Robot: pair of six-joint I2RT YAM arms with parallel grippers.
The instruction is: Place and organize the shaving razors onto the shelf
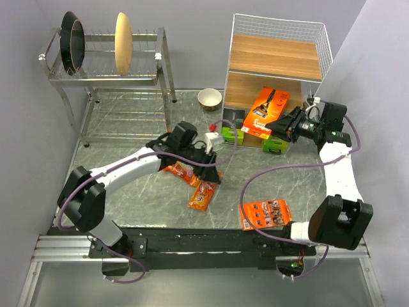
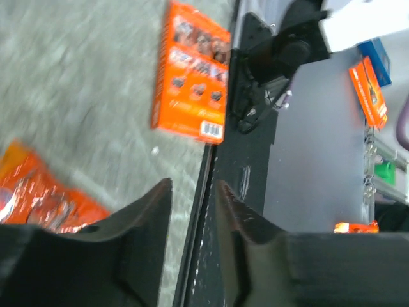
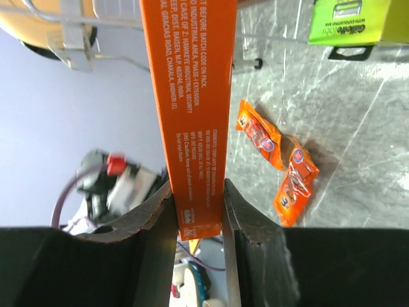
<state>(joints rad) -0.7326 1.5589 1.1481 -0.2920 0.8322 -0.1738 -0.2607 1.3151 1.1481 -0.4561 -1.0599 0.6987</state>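
The shelf [image 1: 275, 57] stands at the back right. My right gripper [image 1: 287, 121] is shut on a flat orange card [image 1: 267, 110] and holds it tilted in front of the shelf's lower opening. In the right wrist view the card [image 3: 188, 96] sits edge-on between the jaws [image 3: 197, 192]. Two lime-green boxes with dark panels [image 1: 232, 135] [image 1: 276, 146] lie at the shelf's foot. My left gripper [image 1: 214, 174] hovers over two orange blister packs [image 1: 181, 171] [image 1: 203, 195]; its jaws [image 2: 193, 192] are slightly apart and empty. A second orange card [image 1: 265, 214] lies near the front edge and shows in the left wrist view [image 2: 192, 80].
A steel dish rack [image 1: 108, 70] with plates stands at the back left. A small bowl [image 1: 209, 98] sits between the rack and the shelf. A small white and red connector sits on my left gripper's arm. The black base rail [image 1: 204, 240] runs along the front edge.
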